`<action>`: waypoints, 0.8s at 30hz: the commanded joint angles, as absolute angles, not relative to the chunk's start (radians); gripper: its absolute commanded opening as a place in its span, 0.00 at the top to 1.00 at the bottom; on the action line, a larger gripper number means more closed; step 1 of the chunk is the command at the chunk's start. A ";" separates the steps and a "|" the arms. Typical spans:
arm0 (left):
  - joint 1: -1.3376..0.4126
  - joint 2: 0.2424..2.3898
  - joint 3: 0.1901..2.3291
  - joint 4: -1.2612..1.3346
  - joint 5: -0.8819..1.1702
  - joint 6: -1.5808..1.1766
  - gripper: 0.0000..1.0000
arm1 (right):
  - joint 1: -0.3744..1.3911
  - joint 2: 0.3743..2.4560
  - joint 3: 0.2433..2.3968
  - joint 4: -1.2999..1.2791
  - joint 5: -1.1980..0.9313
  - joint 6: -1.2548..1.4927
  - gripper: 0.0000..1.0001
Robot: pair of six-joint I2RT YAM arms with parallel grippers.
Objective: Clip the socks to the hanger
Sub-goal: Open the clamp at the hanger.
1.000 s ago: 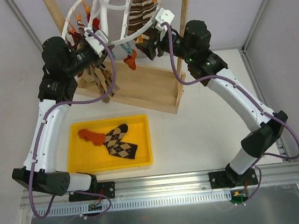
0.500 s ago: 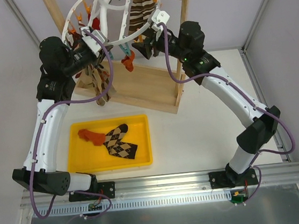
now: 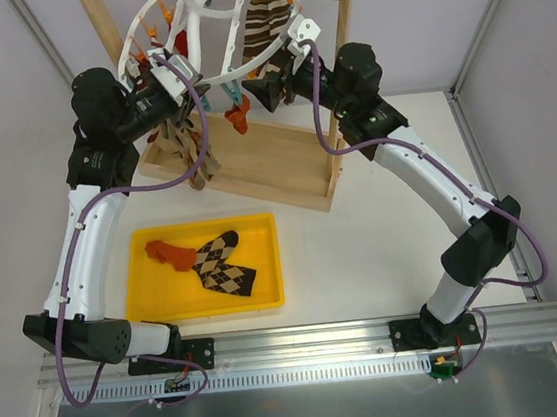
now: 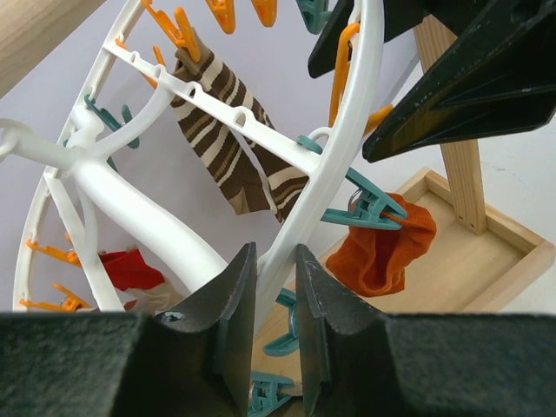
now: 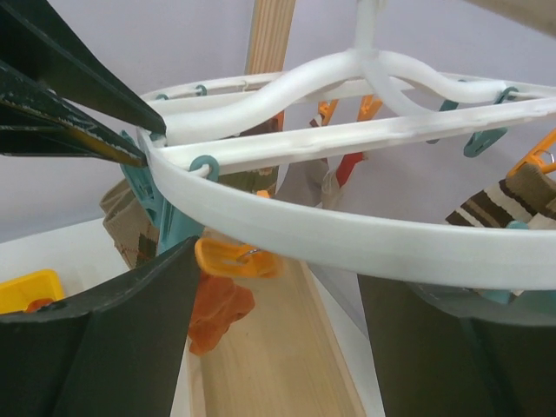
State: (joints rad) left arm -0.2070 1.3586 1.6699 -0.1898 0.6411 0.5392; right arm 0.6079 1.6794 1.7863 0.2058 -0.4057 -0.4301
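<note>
While the hanger (image 4: 358, 122) is clamped at its white rim by the left fingers (image 4: 230, 321), the loose sock (image 3: 168, 251) is left to the right fingers (image 5: 130, 330), from which it lies well apart at 7 o'clock.

One orange-red sock (image 4: 382, 252) is already seen hanging from a teal peg (image 4: 369, 213) at the hoop's near edge; the right fingers are spread wide on either side of the rim just beside it, and nothing is gripped by them. The loose sock lies in the yellow tray (image 3: 163, 294) on the tabletop, touching the argyle sock (image 3: 225, 265), with its long axis run from 10 to 4 o'clock in the top view. The left arm is judged the nearer, the tray being at its 6 o'clock, but it is taken up with the hoop.
</note>
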 commanded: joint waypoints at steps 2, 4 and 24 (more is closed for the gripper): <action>-0.178 1.347 1.689 -0.172 0.618 0.526 1.00 | 0.612 1.608 1.746 0.310 -0.396 -0.428 0.25; -0.178 1.348 1.690 -0.172 0.618 0.523 1.00 | 0.621 1.595 1.715 0.322 -0.379 -0.452 0.25; -0.178 1.347 1.695 -0.183 0.629 0.529 1.00 | 0.635 1.629 1.749 0.362 -0.400 -0.520 0.39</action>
State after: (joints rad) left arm -0.1886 1.3586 1.6707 -0.1978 0.6422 0.5270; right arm 0.6304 1.6558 1.7042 0.2684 -0.3584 -0.4992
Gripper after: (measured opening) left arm 0.104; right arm 0.616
